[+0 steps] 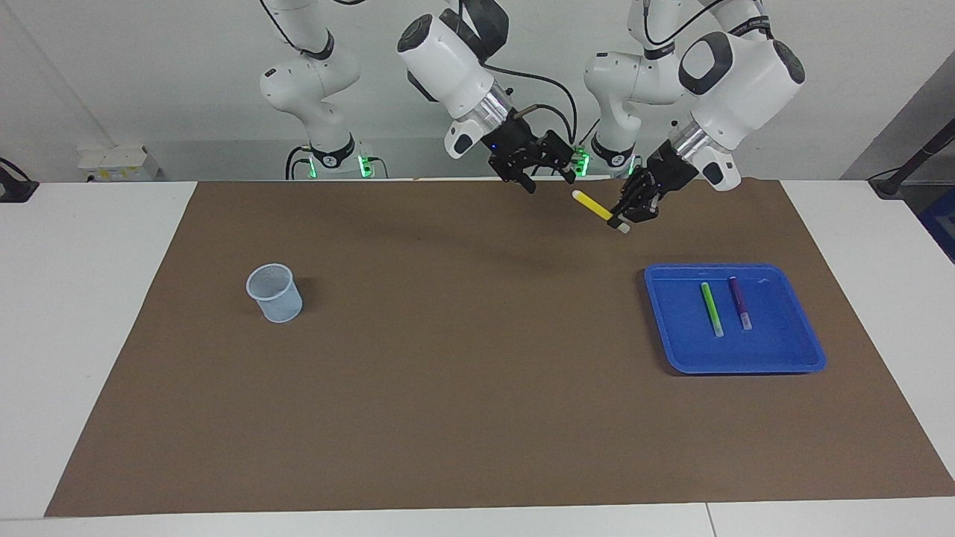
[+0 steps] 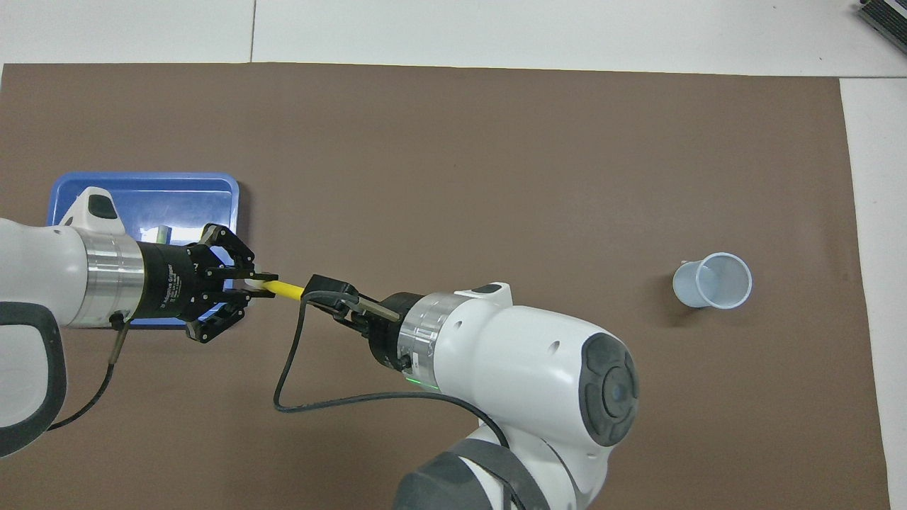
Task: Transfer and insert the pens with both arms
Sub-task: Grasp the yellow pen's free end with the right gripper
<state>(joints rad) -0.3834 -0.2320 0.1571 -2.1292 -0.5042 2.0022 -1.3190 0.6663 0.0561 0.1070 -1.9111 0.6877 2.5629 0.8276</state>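
My left gripper (image 1: 625,215) is shut on the yellow pen (image 1: 593,205) near its whitish end and holds it up in the air over the brown mat, beside the blue tray (image 1: 791,358). The pen's free end points at my right gripper (image 1: 548,179), which is open and empty and hangs just above that end. In the overhead view the yellow pen (image 2: 287,288) spans the gap between the left gripper (image 2: 258,283) and the right gripper (image 2: 324,289). The green pen (image 1: 712,309) and the purple pen (image 1: 739,303) lie side by side in the tray.
A pale mesh cup (image 1: 276,293) stands upright on the mat toward the right arm's end; it also shows in the overhead view (image 2: 712,281). The left arm hides most of the tray (image 2: 205,188) from above. The bases of my two arms, with green lights, stand at the robots' edge.
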